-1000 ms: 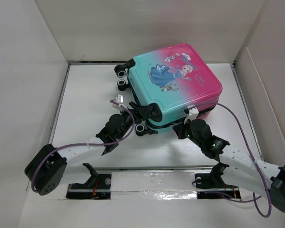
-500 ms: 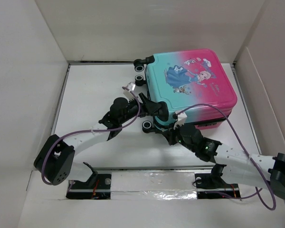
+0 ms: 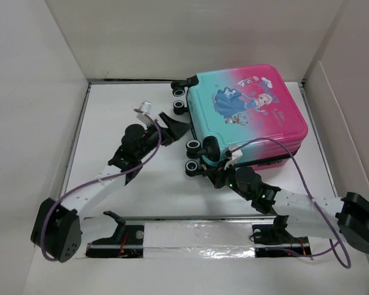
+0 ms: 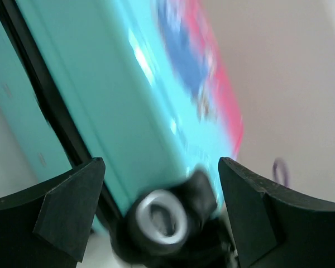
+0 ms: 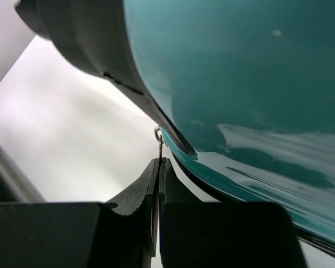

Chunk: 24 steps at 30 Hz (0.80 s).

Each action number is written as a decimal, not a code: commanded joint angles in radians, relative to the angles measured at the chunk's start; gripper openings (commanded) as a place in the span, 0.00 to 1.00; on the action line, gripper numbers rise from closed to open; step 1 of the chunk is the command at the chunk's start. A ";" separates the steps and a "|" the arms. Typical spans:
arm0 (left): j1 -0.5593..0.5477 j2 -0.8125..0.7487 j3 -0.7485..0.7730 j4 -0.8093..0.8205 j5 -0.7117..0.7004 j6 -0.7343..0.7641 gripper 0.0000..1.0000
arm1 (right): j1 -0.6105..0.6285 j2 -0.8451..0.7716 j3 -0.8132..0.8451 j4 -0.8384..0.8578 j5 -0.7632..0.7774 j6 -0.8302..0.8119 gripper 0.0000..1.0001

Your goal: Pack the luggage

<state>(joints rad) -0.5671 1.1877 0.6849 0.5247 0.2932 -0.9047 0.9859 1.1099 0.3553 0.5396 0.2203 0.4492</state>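
The luggage (image 3: pixel 246 104) lies flat and closed at the back right of the table, its black wheels (image 3: pixel 195 146) facing left. My left gripper (image 3: pixel 172 126) is open just left of its teal side. In the left wrist view the luggage (image 4: pixel 100 84) fills about half the frame, and a wheel (image 4: pixel 159 215) sits blurred between the open fingers (image 4: pixel 67 206). My right gripper (image 3: pixel 215 175) is at the near left corner of the luggage. In the right wrist view the gripper (image 5: pixel 159 163) is shut on a thin metal zipper pull (image 5: pixel 159 146) hanging from the teal shell (image 5: pixel 240 67).
White walls enclose the table on the left (image 3: pixel 31 123), back (image 3: pixel 190 37) and right (image 3: pixel 350 123). A taped rail (image 3: pixel 197 236) with the arm bases runs along the near edge. The luggage lies close to the right wall.
The luggage has slid right and turned squarer to the walls. My left gripper has drawn back left off the corner wheel. My right gripper has moved left along the front edge.
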 commanded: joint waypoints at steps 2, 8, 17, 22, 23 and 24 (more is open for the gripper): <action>0.125 -0.120 0.024 0.046 -0.206 -0.025 0.83 | 0.048 -0.208 -0.006 -0.034 -0.095 0.030 0.00; 0.281 0.031 0.226 -0.040 -0.185 0.104 0.73 | 0.039 -0.358 -0.058 -0.128 -0.130 0.003 0.00; 0.315 0.291 0.490 -0.187 0.021 0.745 0.80 | 0.019 -0.512 -0.078 -0.262 -0.174 -0.041 0.00; 0.315 0.397 0.672 -0.481 0.113 1.006 0.86 | -0.010 -0.551 -0.090 -0.293 -0.213 -0.055 0.00; 0.306 0.404 0.706 -0.506 0.119 1.021 0.99 | -0.010 -0.556 -0.090 -0.299 -0.235 -0.060 0.00; 0.290 0.411 0.714 -0.523 0.115 1.036 0.99 | -0.010 -0.559 -0.088 -0.305 -0.251 -0.060 0.00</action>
<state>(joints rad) -0.2573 1.6043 1.3090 0.1097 0.3458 -0.0544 0.9752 0.5907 0.2447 0.1028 0.0765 0.4053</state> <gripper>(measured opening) 0.976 0.020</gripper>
